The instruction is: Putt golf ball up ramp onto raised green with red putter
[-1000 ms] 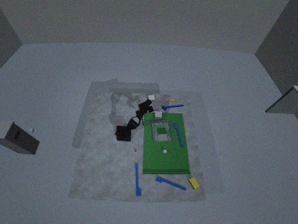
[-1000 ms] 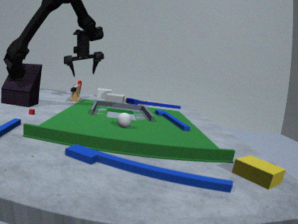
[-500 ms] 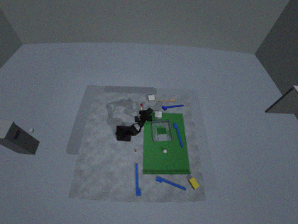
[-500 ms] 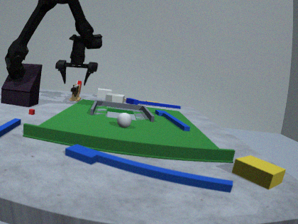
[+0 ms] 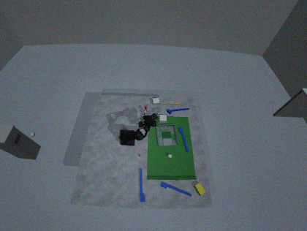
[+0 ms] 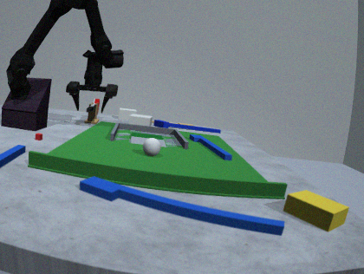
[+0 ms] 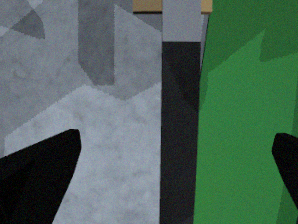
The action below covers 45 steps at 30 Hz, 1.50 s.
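The red putter has a red head [image 5: 145, 108] [image 6: 97, 101], a light shaft [image 7: 181, 22] and a black grip [image 7: 179, 100]. It rests on a small wooden stand [image 6: 91, 118] [image 7: 146, 5], left of the green mat [image 5: 157, 166] [image 6: 100, 156]. My gripper [image 6: 90, 110] [image 7: 177, 140] is open and empty, its fingers pointing down on either side of the black grip in the wrist view. The arm hides the fingers in the top view. The white golf ball [image 5: 170, 156] [image 6: 152, 146] sits on the mat, in front of a grey-walled enclosure [image 5: 157, 136] [image 6: 180, 139] around a small green square [image 5: 167, 134] [image 6: 146, 135].
Several blue clubs lie about, one on the mat [image 5: 182, 139] [image 6: 212, 146], one at the front [image 5: 177, 188] [image 6: 186, 208]. Two white blocks [image 5: 156, 100] [image 5: 163, 118] and a tan club [image 5: 169, 104] are at the back. A yellow block [image 5: 199, 188] [image 6: 316, 209] stands front right, a red cube [image 5: 139, 155] [image 6: 39, 136] left.
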Available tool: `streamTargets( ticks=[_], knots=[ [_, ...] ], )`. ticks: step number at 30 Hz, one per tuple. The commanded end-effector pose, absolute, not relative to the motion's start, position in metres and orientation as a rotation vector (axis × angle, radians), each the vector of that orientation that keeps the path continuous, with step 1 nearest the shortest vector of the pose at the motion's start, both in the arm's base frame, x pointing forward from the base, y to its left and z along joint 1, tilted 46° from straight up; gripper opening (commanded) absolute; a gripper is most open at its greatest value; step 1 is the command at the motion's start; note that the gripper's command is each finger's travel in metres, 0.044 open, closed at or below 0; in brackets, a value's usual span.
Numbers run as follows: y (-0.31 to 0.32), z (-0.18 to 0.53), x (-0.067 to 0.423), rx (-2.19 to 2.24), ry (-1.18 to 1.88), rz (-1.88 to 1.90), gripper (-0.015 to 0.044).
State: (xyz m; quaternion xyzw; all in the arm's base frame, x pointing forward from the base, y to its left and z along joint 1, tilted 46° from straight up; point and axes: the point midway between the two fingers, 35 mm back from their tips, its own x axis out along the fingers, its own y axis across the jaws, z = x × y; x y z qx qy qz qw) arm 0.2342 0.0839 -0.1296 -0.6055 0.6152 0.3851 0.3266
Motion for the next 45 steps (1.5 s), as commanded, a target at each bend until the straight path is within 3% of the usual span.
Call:
streamTargets(
  ticks=[1, 19, 34, 45],
  knots=[
    [0.08, -0.133, 0.233, -1.595, 1.615, 1.012, 0.044],
    [0.065, -0.148, 0.233, -1.596, 1.616, 1.011, 0.044],
    [0.068, -0.145, 0.234, -1.587, 1.611, 1.006, 0.0046],
    [0.077, -0.138, 0.236, -1.586, 1.609, 1.007, 0.0]
  ],
)
